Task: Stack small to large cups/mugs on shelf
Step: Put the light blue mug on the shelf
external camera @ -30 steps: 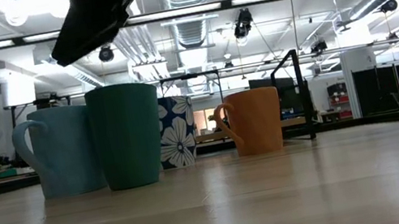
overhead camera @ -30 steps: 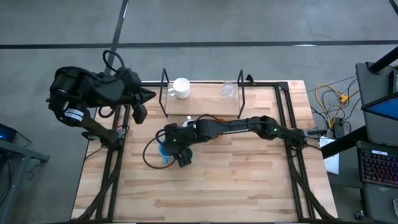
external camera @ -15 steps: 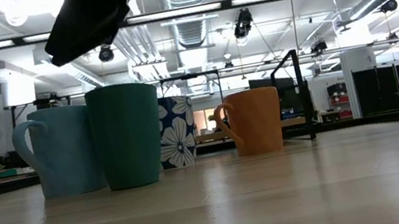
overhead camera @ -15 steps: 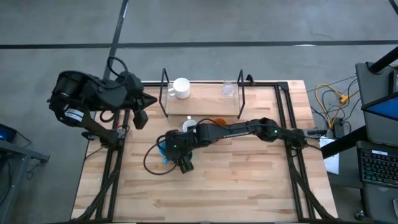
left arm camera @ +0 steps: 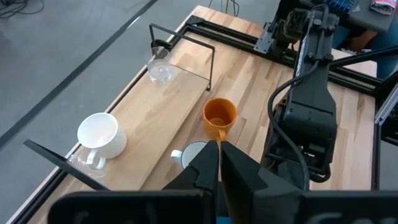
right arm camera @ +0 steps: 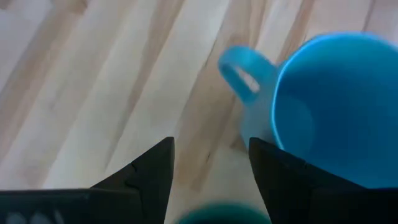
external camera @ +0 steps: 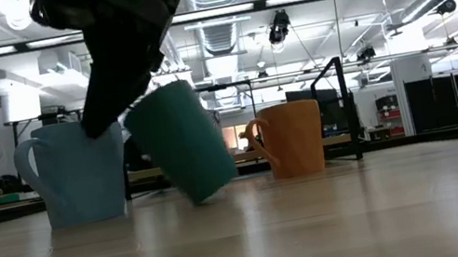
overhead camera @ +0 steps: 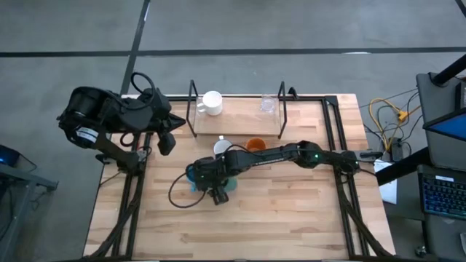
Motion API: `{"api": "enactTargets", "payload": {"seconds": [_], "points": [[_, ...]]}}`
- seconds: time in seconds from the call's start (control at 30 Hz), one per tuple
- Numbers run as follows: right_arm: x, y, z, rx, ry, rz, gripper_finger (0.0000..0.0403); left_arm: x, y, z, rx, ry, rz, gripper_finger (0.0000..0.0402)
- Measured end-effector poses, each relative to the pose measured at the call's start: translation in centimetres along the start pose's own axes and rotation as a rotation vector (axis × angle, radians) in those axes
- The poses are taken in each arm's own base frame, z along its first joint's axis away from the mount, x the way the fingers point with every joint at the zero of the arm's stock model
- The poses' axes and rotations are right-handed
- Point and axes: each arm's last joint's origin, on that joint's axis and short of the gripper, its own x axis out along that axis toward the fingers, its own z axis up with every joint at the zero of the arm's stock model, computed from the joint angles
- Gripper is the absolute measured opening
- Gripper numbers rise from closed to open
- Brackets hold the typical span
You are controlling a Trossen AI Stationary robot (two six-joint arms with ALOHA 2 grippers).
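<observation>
The dark teal cup (external camera: 179,142) stands tilted between the light blue mug (external camera: 76,174) and the orange mug (external camera: 292,139), and my right gripper (overhead camera: 217,191) is part open at it. The whitish-silver mug (overhead camera: 222,148) stands on the table in front of the shelf (overhead camera: 237,125). A white cup (overhead camera: 212,102) and a clear glass (overhead camera: 267,105) stand on the shelf. My left gripper (left arm camera: 219,163) is shut and empty, above the table's left edge. My right gripper is at the teal cup's upper part (external camera: 135,119), not closed on it. The fingers come slanting down from above. The cup leans over, its lower edge (external camera: 205,196) at the table; whether it is clear I cannot tell.
The light blue mug (right arm camera: 323,106) stands close beside the right gripper, toward the table's left. Black frame rails (overhead camera: 331,131) run along the table's sides. Bare wooden tabletop (overhead camera: 291,211) lies toward the near edge.
My right gripper has come down and toward the table's near edge onto the teal cup. The cup, upright before, now leans over. The whitish-silver mug has come into the high view from under the arm.
</observation>
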Motion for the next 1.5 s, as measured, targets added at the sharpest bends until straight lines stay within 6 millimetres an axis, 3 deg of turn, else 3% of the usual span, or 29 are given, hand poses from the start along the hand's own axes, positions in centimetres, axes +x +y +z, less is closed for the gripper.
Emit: {"api": "enactTargets", "payload": {"seconds": [0.4,1.03,1.5], "points": [[-1.3,0.0,0.8,-0.020,-0.054,-0.015,0.0201,0.2,-0.1,0.0,0.003,0.004,0.002,0.0002],[-1.8,-0.5,1.0,-0.050,-0.078,-0.029,0.0201,0.2,-0.2,0.0,0.003,0.015,-0.017,0.0002],[-2.4,-3.9,0.4,-0.002,-0.120,-0.044,0.0201,0.4,-0.4,-0.1,0.005,0.027,-0.024,0.0002]]}}
